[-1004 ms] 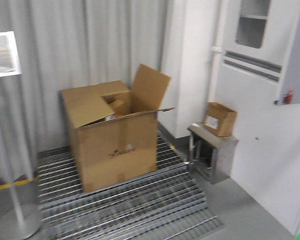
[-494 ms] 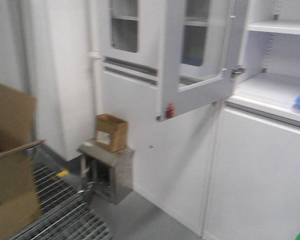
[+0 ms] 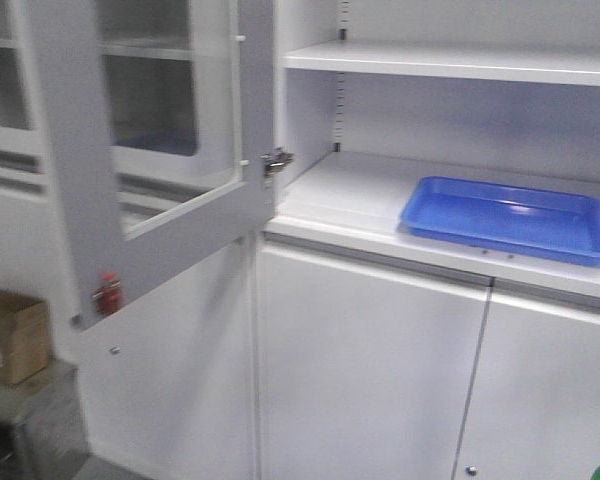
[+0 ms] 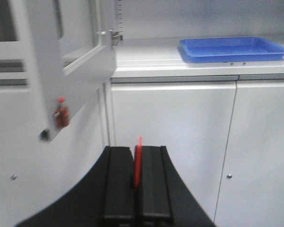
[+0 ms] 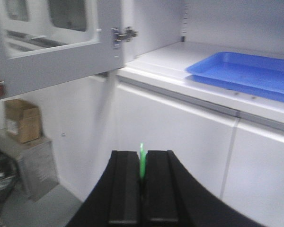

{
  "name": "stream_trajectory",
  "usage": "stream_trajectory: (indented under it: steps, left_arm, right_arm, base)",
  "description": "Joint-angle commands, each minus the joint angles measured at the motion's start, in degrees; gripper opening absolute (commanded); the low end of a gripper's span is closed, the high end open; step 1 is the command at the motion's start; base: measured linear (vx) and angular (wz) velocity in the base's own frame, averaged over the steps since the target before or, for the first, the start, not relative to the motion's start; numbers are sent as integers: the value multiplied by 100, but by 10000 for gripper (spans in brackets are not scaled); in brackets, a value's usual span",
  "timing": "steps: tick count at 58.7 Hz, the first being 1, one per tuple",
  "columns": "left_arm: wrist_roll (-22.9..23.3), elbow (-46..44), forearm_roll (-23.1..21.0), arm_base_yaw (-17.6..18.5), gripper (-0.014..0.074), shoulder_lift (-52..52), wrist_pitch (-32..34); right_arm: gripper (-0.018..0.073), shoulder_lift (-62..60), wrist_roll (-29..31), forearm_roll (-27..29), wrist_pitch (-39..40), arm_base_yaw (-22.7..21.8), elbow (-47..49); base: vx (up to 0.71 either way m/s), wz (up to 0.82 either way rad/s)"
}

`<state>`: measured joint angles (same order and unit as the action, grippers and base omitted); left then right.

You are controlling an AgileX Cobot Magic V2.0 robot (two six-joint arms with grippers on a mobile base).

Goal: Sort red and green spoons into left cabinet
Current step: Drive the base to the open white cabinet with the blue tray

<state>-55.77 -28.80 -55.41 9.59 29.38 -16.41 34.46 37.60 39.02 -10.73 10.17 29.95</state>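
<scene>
Red spoon [image 4: 138, 163]: upright, pinched in my L gripper [image 4: 137, 150], jaws closed tight on it. Green spoon [image 5: 142, 163]: same in R gripper [image 5: 142, 153]. Cabinet [image 3: 350, 195]: ahead, door [image 3: 150, 150] open, blue tray [image 3: 510, 215] on shelf. Status, my est.: both spoons picked, none shelved; approach + placing to do.

Front cam faces the cabinet [image 3: 350, 195] from mid range, looking slightly down on the shelf: open door [image 3: 55, 150] at upper left, blue tray [image 3: 508, 217] at mid right. Left wrist cam sits lower, looks fwd over left gripper [image 4: 134, 156] at bottom centre, tray nearly edge-on at upper right. Right wrist cam does the same over right gripper [image 5: 142, 158], viewing more obliquely from the right. All 3 share tray, shelf & door.
</scene>
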Motion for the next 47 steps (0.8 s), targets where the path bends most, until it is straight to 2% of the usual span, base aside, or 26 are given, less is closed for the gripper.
stream_trajectory:
  steps: [1,19,47]
  left_arm:
    - [31,-151,-120,21,0,29,246]
    - [31,-151,-120,21,0,29,241]
    - [31,-151,-120,21,0,29,245]
  right_arm:
    - [-4,15,16,41,370,-16,174]
    - [-4,15,16,41,353,-16,174]
    - [-4,15,16,41,358,-16,174]
  base:
    - [37,-52]
    - [38,-41]
    - [40,-25]
